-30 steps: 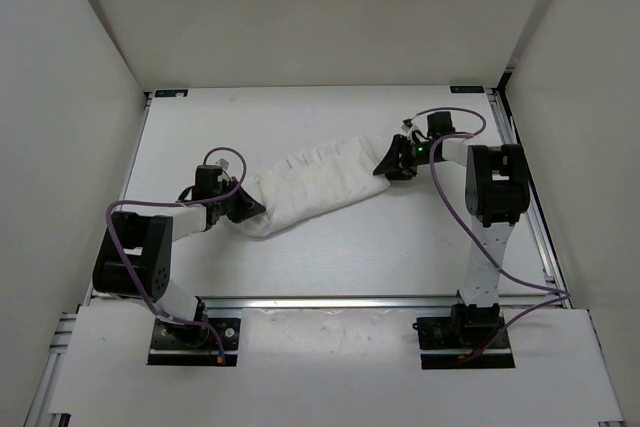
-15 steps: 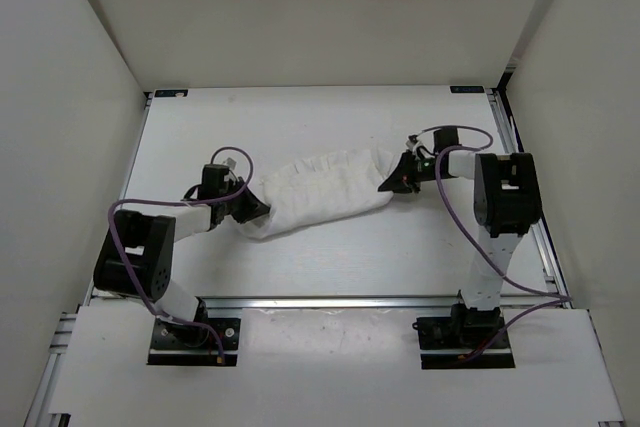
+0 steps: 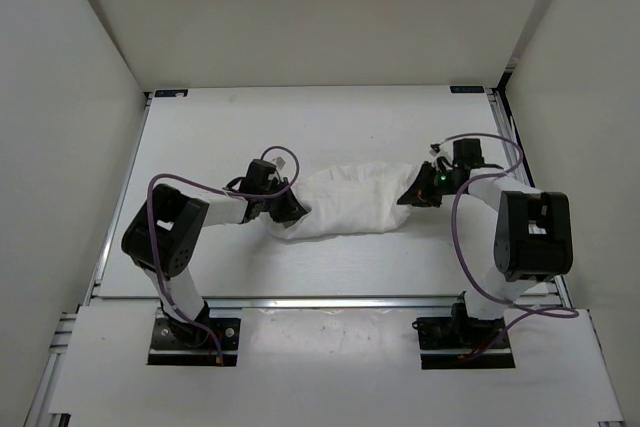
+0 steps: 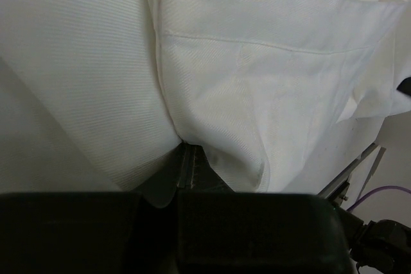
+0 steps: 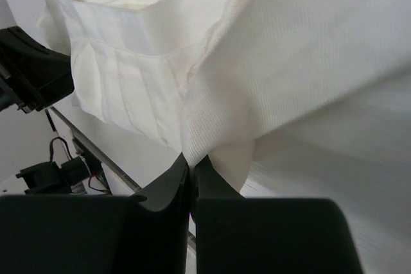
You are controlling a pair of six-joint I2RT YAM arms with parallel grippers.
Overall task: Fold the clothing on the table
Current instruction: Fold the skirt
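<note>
Both ends of the clothing (image 3: 350,199) are pinched, and the garment lies spread out at the middle of the table (image 3: 200,137).
The left gripper (image 3: 291,210) is clamped on its left end and the right gripper (image 3: 407,193) on its right end, each on a thin nip of fabric. Risk: an edge slips out under pull, or the slack middle folds crooked. One second earlier the garment lay stretched long. Since then the left gripper has shifted right and the right gripper nearer, so the cloth is further right but still about as long.

One clothing (image 3: 350,202) item, one table (image 3: 300,127), two grippers, left gripper (image 3: 297,213) and right gripper (image 3: 404,197)
</note>
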